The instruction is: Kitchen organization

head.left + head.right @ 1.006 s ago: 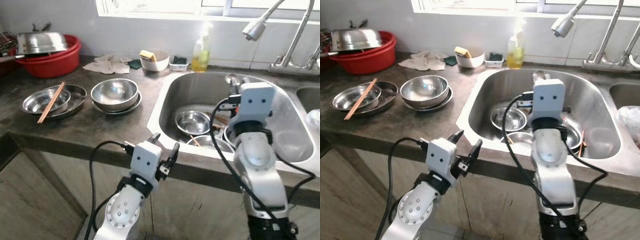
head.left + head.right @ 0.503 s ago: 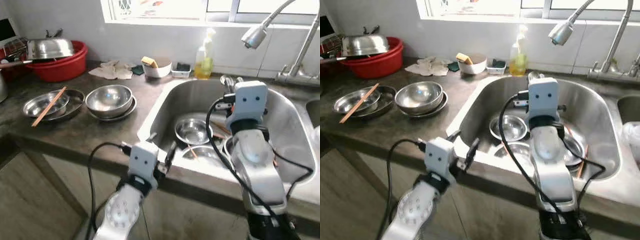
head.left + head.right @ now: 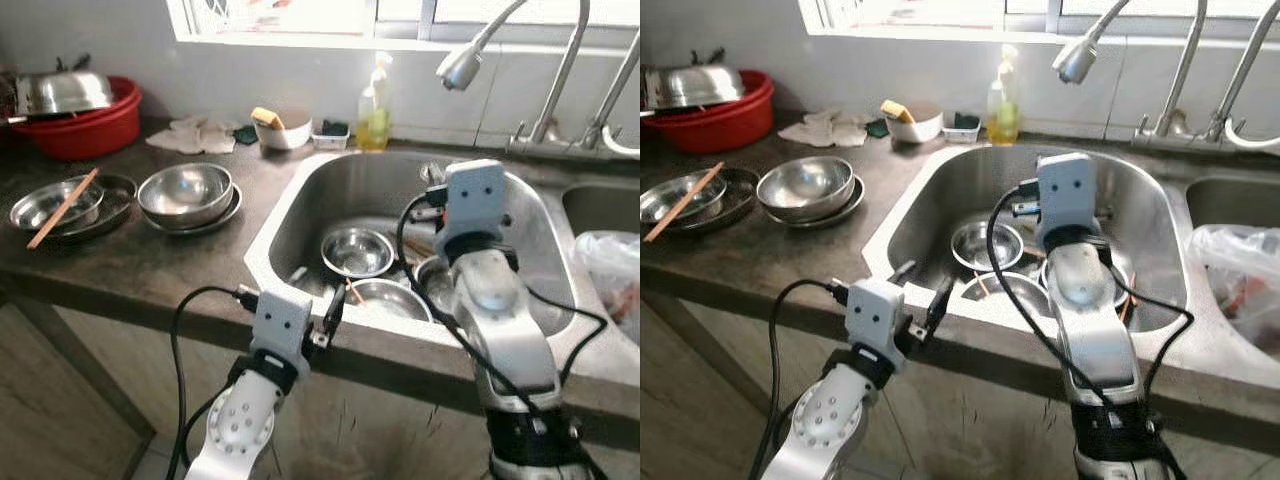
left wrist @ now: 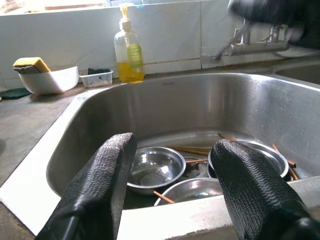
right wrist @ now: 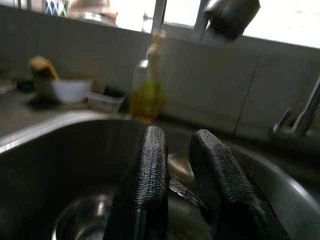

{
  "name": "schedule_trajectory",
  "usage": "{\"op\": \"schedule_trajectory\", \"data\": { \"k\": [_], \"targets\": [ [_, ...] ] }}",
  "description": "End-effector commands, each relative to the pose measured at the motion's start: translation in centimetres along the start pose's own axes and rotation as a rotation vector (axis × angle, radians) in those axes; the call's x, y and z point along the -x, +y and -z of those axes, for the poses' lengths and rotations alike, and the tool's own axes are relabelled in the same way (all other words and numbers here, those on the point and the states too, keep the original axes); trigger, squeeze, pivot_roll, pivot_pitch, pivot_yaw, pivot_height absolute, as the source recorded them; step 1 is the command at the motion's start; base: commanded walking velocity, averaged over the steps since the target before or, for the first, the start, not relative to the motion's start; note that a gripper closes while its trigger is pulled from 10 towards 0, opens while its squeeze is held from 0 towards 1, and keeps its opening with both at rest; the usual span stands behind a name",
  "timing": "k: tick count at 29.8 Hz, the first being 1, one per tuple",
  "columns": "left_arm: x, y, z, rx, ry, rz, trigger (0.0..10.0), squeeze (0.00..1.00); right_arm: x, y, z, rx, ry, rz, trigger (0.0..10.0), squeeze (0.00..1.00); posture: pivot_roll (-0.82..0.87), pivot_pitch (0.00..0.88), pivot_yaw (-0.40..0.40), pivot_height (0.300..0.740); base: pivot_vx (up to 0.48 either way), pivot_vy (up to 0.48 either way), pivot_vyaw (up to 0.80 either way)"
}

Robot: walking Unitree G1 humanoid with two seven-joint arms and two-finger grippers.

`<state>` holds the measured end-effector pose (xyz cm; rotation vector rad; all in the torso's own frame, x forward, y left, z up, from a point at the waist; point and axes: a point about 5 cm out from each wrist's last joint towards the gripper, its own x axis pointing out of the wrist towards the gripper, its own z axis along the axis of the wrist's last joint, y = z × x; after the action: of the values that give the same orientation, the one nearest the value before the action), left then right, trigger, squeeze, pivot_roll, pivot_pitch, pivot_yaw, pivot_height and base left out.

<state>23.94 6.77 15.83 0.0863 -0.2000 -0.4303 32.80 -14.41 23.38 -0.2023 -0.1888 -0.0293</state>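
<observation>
We stand at a dark stone counter (image 3: 150, 270) whose front edge crosses the lower half of the head views; the steel sink (image 3: 290, 215) opens in the centre, its white rim running along the near side. Bare counter lies between the sink's left rim and the stacked dishes at mid-left, and more runs along the front edge.

In the sink basin several steel bowls (image 3: 357, 250) sit close together on the bottom, with wooden chopsticks (image 4: 192, 149) lying among them. At mid-left of the frame a deep steel bowl (image 3: 185, 193) rests in a shallow plate, and further left a second steel dish (image 3: 55, 203) carries a pair of chopsticks (image 3: 62, 208) laid across it. At upper left a red basin (image 3: 80, 125) holds an upturned steel pan. Along the back wall we see a rag (image 3: 190, 138), a white bowl with a sponge (image 3: 278, 128), a small tray (image 3: 329, 131) and a yellow soap bottle (image 3: 373, 110). A tap (image 3: 462, 62) arches over the sink at upper right, and a plastic bag (image 3: 610, 270) sits in a second basin at the right edge.

Our left gripper (image 3: 313, 297) hovers at the sink's near rim, low in the centre of the frame, fingers spread wide and empty, framing the bowls in its wrist view. Our right gripper (image 5: 181, 165) reaches over the basin, arm bent upward through the right centre; its fingers stand a narrow gap apart, and we cannot tell whether they hold the metal piece seen just beyond them.
</observation>
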Motion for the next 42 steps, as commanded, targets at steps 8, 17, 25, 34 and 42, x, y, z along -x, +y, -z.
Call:
{"op": "schedule_trajectory", "data": {
  "k": [8, 17, 25, 34, 42],
  "targets": [
    [0.3, -0.3, -0.1, 0.002, 0.004, 0.002, 10.0, 0.0, -3.3, 0.7, 0.7, -0.05, 0.093, -0.074, 10.0, 0.0, 0.1, 0.109, -0.01, 0.74, 0.0, 0.0, 0.0],
    [1.0, -0.1, 0.3, -0.013, 0.036, -0.019, 10.0, 0.0, -5.9, 0.9, 2.8, -0.079, 0.236, -0.093, 10.0, 0.0, 0.12, 0.124, -0.031, 0.74, 0.0, 0.0, 0.0],
    [1.7, -0.7, 0.7, 0.014, 0.054, 0.022, 10.0, 0.0, -6.1, 1.4, 4.2, -0.111, 0.324, -0.127, 10.0, 0.0, 0.13, 0.128, -0.037, 0.74, 0.0, 0.0, 0.0],
    [1.7, -0.8, 0.5, 0.019, 0.047, 0.03, 10.0, 0.0, -6.1, 1.6, 4.7, -0.105, 0.323, -0.141, 10.0, 1.0, 0.13, 0.116, -0.034, 0.74, 0.0, 0.0, 0.0],
    [1.4, -0.8, 0.5, 0.017, 0.042, 0.031, 10.0, 0.0, -5.9, 1.2, 3.7, -0.122, 0.248, -0.132, 10.0, 0.89, 0.12, 0.11, -0.036, 0.74, 0.0, 0.0, 0.0]
  ]
}}
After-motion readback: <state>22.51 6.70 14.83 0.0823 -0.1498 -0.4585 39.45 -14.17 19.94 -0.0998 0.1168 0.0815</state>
